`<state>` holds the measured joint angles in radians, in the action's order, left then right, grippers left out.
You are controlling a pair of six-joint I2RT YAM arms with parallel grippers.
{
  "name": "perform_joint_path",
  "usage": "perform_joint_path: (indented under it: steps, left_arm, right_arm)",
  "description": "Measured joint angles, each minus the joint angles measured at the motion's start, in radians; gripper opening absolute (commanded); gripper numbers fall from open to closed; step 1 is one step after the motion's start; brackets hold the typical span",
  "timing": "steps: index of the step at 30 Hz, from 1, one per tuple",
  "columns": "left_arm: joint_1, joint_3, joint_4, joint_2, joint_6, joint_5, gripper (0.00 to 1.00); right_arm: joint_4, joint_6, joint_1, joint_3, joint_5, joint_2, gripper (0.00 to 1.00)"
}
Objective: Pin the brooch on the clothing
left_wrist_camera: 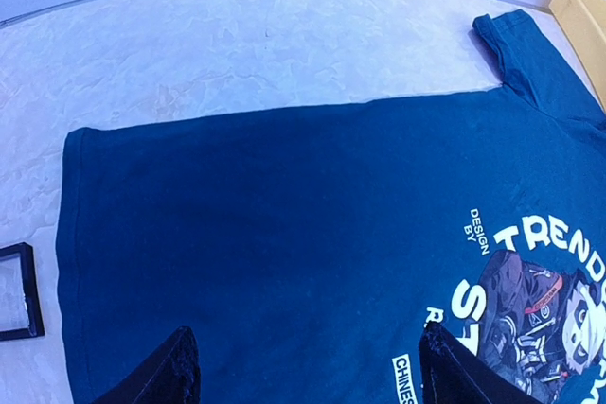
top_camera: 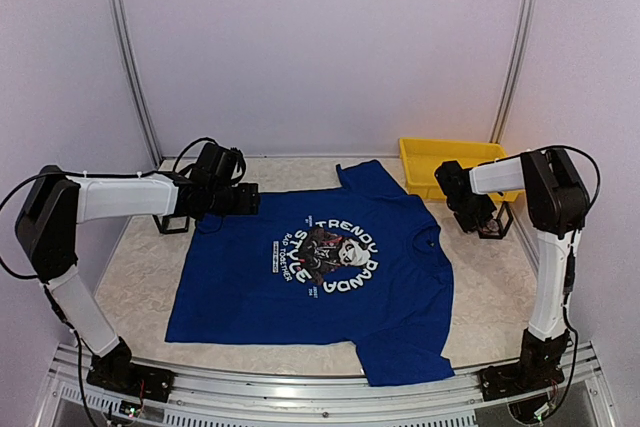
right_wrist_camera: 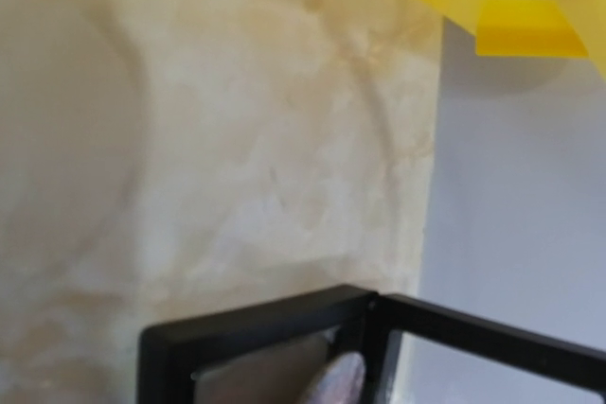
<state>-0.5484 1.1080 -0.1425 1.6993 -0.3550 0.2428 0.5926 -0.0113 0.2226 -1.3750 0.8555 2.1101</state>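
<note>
The clothing point(top_camera: 330, 277), a royal-blue T-shirt with a white panda print point(top_camera: 327, 257), lies flat on the table, collar to the right. My left gripper point(top_camera: 246, 200) hovers over the shirt's far left part. In the left wrist view it point(left_wrist_camera: 308, 328) is open, and only blue cloth point(left_wrist_camera: 284, 215) shows between its dark fingertips point(left_wrist_camera: 180, 357). My right gripper point(top_camera: 470, 211) hangs low beside a black hinged frame case point(top_camera: 496, 223), right of the shirt. Its fingers are out of the right wrist view. There a small pale rounded thing point(right_wrist_camera: 336, 380), blurred, sits in front of the open case point(right_wrist_camera: 284, 328); it may be the brooch.
A yellow tray point(top_camera: 425, 159) stands at the back right, close behind the right gripper, and its corner point(right_wrist_camera: 530, 26) overhangs the right wrist view. A second black frame point(top_camera: 172, 223) stands left of the shirt point(left_wrist_camera: 19, 290). White walls close the table's back and sides.
</note>
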Motion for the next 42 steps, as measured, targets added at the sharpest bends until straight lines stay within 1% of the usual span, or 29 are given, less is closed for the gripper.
perform_joint_path:
  steps: [4,9,18,21,24,26,42]
  left_arm:
    - [0.004,0.000,0.002,0.000,0.000,-0.001,0.75]
    - [0.005,0.000,0.008,0.000,0.000,-0.008,0.75]
    - [0.010,0.000,0.008,0.000,0.000,-0.008,0.75]
    - [0.011,0.000,0.008,0.000,0.000,-0.008,0.75]
    - [0.011,0.000,0.008,0.000,0.000,-0.008,0.75]
    - [0.011,0.000,0.008,0.000,0.000,-0.008,0.75]
    - [0.011,0.000,0.009,0.000,0.000,-0.011,0.75]
  right_arm:
    - [0.000,0.000,0.000,0.002,0.003,0.000,0.15]
    - [-0.004,0.016,0.000,0.004,0.006,-0.001,0.18]
    - [-0.019,0.018,0.000,0.021,0.005,-0.007,0.20]
    - [-0.026,0.018,0.000,0.026,0.005,-0.008,0.19]
    - [-0.030,0.018,0.000,0.029,0.007,-0.010,0.16]
    - [-0.032,0.018,0.000,0.032,0.010,-0.012,0.15]
    - [-0.038,0.045,0.000,0.033,0.068,-0.029,0.13]
